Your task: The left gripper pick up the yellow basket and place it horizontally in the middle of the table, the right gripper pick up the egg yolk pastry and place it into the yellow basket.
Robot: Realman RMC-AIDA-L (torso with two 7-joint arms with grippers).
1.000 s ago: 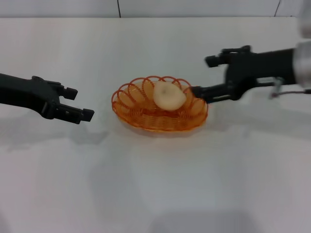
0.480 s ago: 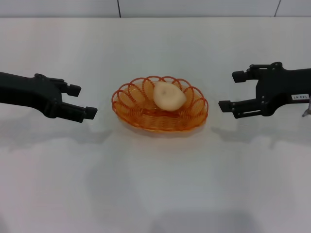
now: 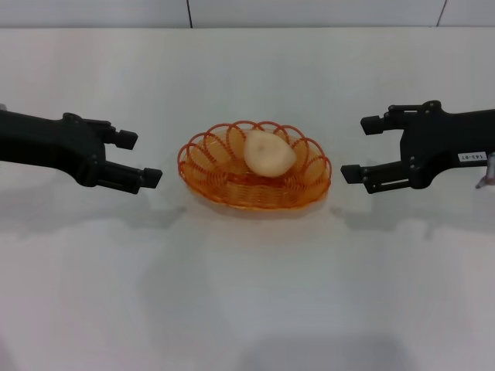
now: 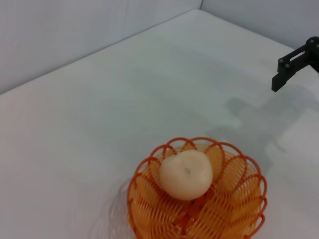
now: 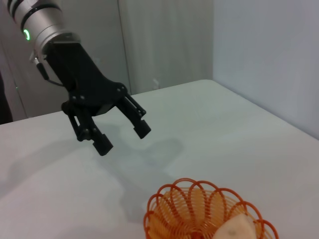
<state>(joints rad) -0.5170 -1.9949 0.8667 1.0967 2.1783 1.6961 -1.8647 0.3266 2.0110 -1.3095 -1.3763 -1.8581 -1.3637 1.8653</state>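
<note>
Head view has the right gripper at the right of the frame, its fingers spread and holding nothing, tips aimed at the basket but clear of it. Across at the left, the left gripper sits the same way, fingers apart and empty, just short of the rim. Between them, in the middle of the table, the basket lies flat with its long side running left to right. The pastry rests inside, toward the far side, leaning on the wire loops.
</note>
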